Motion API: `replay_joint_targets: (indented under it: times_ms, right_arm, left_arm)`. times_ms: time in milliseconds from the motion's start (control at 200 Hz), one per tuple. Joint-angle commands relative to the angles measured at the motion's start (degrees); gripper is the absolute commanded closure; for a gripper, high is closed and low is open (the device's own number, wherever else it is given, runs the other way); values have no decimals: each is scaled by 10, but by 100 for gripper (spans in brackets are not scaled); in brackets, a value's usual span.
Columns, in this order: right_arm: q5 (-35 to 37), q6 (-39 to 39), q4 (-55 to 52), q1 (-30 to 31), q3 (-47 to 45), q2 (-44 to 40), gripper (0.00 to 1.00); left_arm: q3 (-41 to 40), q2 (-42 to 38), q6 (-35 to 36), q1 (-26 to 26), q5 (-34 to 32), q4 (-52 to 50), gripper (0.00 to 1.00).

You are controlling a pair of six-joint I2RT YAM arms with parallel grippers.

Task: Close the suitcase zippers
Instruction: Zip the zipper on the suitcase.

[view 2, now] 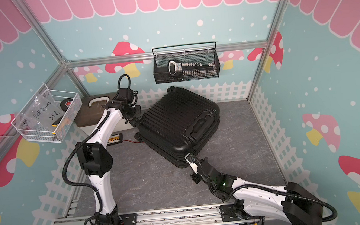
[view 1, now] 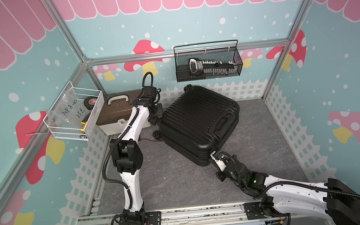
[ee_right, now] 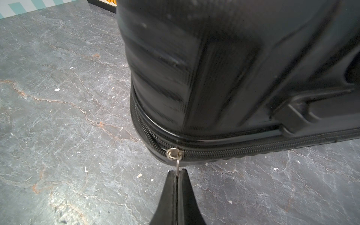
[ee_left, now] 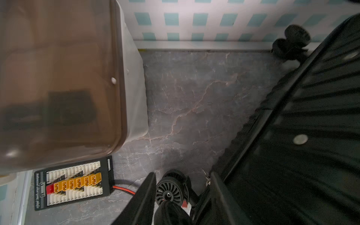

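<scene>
While suitcase (view 1: 197, 120) lies flat mid-worktop, nearer back edge, right gripper (ee_right: 177, 172) pinches fully shut on zipper pull (ee_right: 177, 163) at case's near corner, likely to drag it along zippers (ee_right: 253, 149). Left gripper (ee_left: 183, 175), jaws apart, straddles caster wheel (ee_left: 169, 192), probably to brace case.

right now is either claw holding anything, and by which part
Right claw pinches the zipper pull by its thin metal tab, at the suitcase corner. Left claw stands open around a wheel, not gripping.

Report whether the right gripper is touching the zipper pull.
Touching. The right wrist view shows the right gripper clamped on the zipper pull, pinching its metal tab.
</scene>
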Motion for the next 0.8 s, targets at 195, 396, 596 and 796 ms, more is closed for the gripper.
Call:
replay_joint_targets:
  times_ms: [195, 396, 596, 796]
  right_arm:
    - [72, -4, -29, 2, 7, -32, 100]
    - [122, 11, -51, 2, 6, -41, 100]
    - [161, 3, -55, -4, 7, -40, 100]
    - [151, -11, -56, -40, 15, -29, 100]
  left_arm:
    - [-93, -70, 17, -21, 29, -53, 61]
    - [-189, -135, 7, -29, 85, -53, 64]
    - [-290, -201, 1, -42, 142, -48, 66]
    - [-381, -274, -8, -66, 185, -37, 67]
